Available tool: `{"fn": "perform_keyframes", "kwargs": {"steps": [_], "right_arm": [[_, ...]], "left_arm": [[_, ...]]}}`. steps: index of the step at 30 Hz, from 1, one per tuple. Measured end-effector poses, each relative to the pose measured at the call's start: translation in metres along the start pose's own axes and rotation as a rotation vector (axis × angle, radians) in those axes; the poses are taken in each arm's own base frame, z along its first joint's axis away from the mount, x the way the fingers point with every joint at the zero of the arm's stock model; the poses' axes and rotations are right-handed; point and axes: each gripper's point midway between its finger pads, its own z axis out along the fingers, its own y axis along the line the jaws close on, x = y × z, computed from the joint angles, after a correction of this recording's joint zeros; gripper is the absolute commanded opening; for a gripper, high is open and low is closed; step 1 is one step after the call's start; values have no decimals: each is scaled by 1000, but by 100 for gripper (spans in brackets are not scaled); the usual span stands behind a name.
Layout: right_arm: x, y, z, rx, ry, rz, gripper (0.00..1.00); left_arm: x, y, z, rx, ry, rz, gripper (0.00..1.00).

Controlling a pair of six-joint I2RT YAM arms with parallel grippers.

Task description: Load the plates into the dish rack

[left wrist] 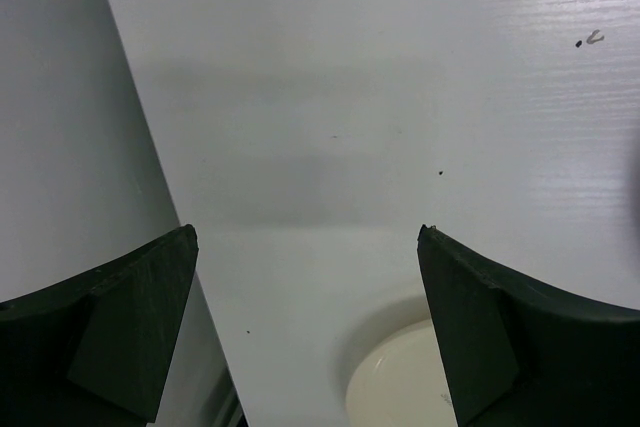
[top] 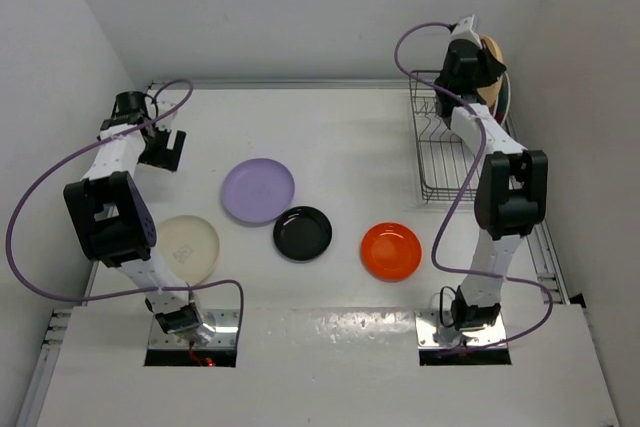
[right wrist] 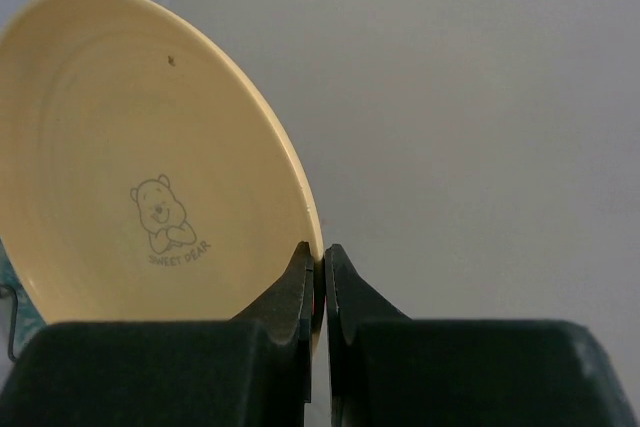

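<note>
Pinched nearly shut, the right gripper (right wrist: 322, 252) clamps the rim of the pale yellow plate (right wrist: 150, 147) — smooth, shallow, faintly ringed, printed with a small bear above writing that seems to read "SWEET BEAR". Overhead, that plate stands on edge at one o'clock, over the far end of the dark wire dish rack (top: 445, 152). The left gripper (left wrist: 308, 237) gapes wide at ten o'clock, holding nothing above the white, faintly grained table (left wrist: 400, 97) — the cream-white plate (left wrist: 395, 387) peeks in at its five o'clock. The lavender plate (top: 258, 190), glossy black plate (top: 302, 233) and orange plate (top: 391, 251) lie flat mid-table.
</note>
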Motion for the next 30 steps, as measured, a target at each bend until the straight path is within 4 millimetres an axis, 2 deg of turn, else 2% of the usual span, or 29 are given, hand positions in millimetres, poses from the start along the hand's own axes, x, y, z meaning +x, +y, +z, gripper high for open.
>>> {"fn": "perform_keyframes", "kwargs": {"steps": [7, 13, 17, 19, 20, 22, 25, 26, 30], "right_arm": [[27, 23, -5, 59, 30, -69, 0], [35, 32, -17, 76, 31, -51, 0], [47, 45, -27, 57, 49, -65, 0], [57, 54, -31, 34, 67, -78, 7], [61, 59, -33, 20, 76, -81, 16], [71, 69, -37, -10, 101, -89, 22], [83, 79, -41, -46, 133, -82, 37], [86, 83, -43, -60, 142, -78, 51], [93, 94, -49, -125, 162, -61, 68]], "left_arm": [[-2, 3, -1, -11, -4, 0, 96], [-2, 3, -1, -11, -2, 0, 96], [0, -1, -1, 16, -1, 33, 96], [4, -7, -2, 55, 10, 70, 96], [7, -11, -2, 80, 20, 102, 96], [16, -18, -1, 121, 41, 153, 99], [43, -33, 4, 187, 107, 213, 99], [53, -38, 5, 206, 133, 224, 99], [86, -50, 6, 269, 218, 243, 99]]}}
